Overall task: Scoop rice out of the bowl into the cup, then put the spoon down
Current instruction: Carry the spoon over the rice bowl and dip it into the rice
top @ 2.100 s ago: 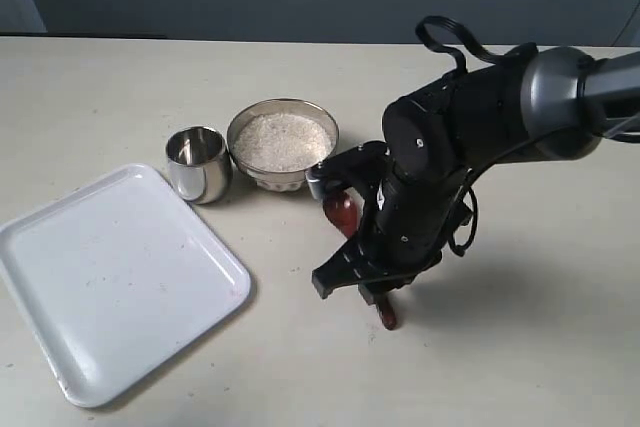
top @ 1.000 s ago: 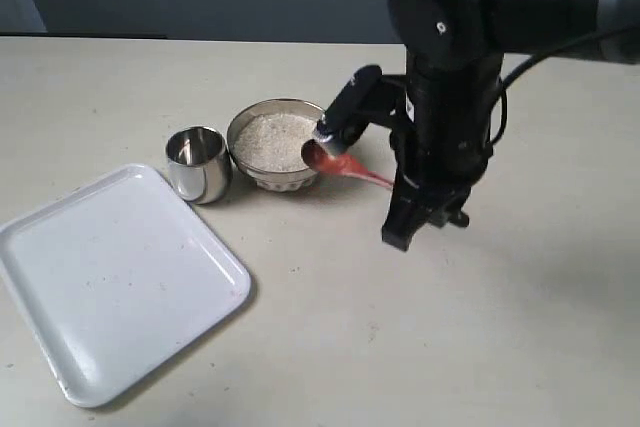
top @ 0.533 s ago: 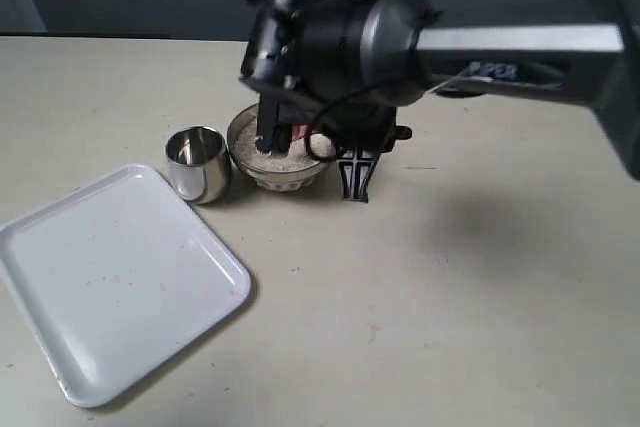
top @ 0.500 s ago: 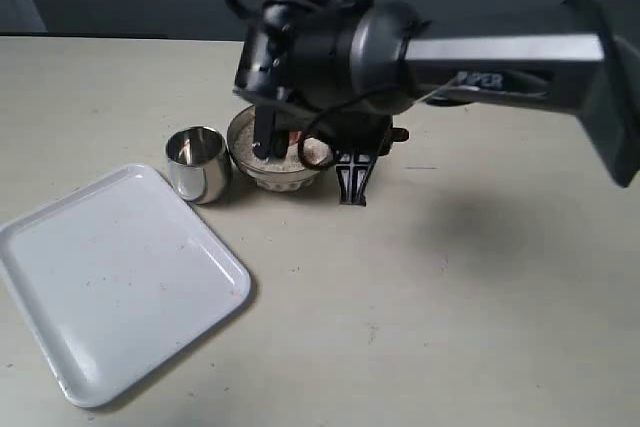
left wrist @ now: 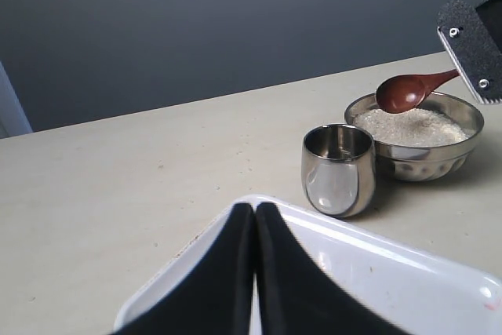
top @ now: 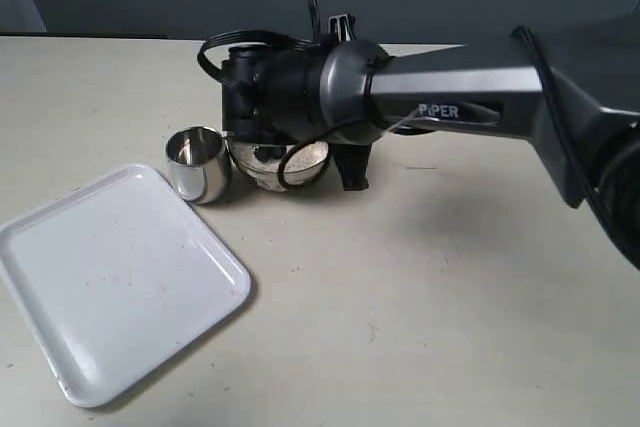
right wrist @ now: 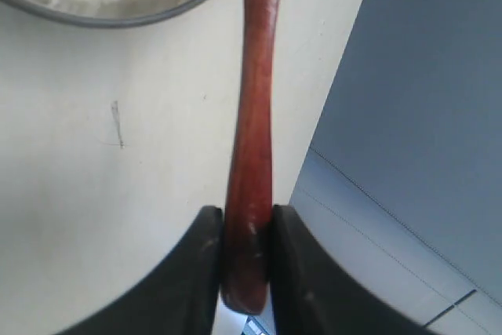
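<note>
The metal bowl (left wrist: 414,154) holds a pale heap of rice (left wrist: 408,125), and the small steel cup (left wrist: 339,169) stands right beside it. My right gripper (right wrist: 247,225) is shut on the handle end of the dark reddish-brown wooden spoon (right wrist: 255,115). The spoon's oval end (left wrist: 400,93) hangs just above the rice with no grains showing on it. In the exterior view the right arm (top: 330,97) covers most of the bowl (top: 300,162); the cup (top: 197,162) is to its left. My left gripper (left wrist: 255,211) is shut on nothing, well above the tray.
A white square tray (top: 110,277) lies front left of the cup, its near corner under my left gripper (left wrist: 408,272). The right arm's long grey link (top: 470,107) stretches across the table from the right. A dark wall backs the table.
The right arm lifted the spoon off the table to the right of the bowl and swung left with it. It now reaches over the bowl, the spoon's end above the rice.
</note>
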`<state>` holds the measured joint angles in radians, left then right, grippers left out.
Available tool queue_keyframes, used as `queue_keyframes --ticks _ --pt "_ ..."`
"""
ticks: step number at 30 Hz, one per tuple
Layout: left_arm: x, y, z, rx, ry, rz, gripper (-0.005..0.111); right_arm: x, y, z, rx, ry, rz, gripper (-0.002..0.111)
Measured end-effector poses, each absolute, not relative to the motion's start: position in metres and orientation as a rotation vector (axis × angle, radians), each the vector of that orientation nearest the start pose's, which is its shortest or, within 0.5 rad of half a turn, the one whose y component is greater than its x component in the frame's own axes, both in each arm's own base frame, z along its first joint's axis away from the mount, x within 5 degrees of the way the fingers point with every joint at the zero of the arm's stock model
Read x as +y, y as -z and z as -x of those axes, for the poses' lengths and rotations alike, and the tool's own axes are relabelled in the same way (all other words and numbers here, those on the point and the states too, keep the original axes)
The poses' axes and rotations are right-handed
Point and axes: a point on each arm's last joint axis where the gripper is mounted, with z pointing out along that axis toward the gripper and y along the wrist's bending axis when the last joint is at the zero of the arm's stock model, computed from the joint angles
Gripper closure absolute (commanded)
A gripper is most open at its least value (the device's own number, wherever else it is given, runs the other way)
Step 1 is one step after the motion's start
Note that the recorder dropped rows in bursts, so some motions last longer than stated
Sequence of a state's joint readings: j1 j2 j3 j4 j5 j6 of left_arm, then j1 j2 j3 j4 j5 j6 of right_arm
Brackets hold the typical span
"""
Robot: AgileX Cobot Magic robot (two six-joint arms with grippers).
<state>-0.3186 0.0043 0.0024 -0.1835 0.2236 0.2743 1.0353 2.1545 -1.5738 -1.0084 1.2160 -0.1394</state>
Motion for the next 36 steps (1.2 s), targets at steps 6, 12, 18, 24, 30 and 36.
queue_keyframes --ticks 6,12,18,24,30,36 --pt "-0.021 -0.192 -0.052 1.671 0.201 -0.382 0.106 0.331 -0.167 -0.280 1.785 1.247 1.917 0.109" --pt "-0.021 -0.192 -0.052 1.671 0.201 -0.382 0.106 0.332 -0.160 -0.279 1.779 1.257 1.939 0.109" --pt "-0.021 -0.192 -0.052 1.671 0.201 -0.382 0.106 0.333 -0.150 -0.279 1.781 1.268 1.960 0.109" --pt "-0.021 -0.192 -0.052 1.671 0.201 -0.382 0.106 0.333 -0.149 -0.278 1.808 1.248 1.961 0.109" --pt "-0.021 -0.192 -0.052 1.671 0.201 -0.382 0.106 0.333 -0.150 -0.274 1.845 1.194 2.009 0.109" --pt "-0.021 -0.192 -0.052 1.671 0.201 -0.382 0.106 0.332 -0.161 -0.272 1.865 1.148 2.006 0.109"
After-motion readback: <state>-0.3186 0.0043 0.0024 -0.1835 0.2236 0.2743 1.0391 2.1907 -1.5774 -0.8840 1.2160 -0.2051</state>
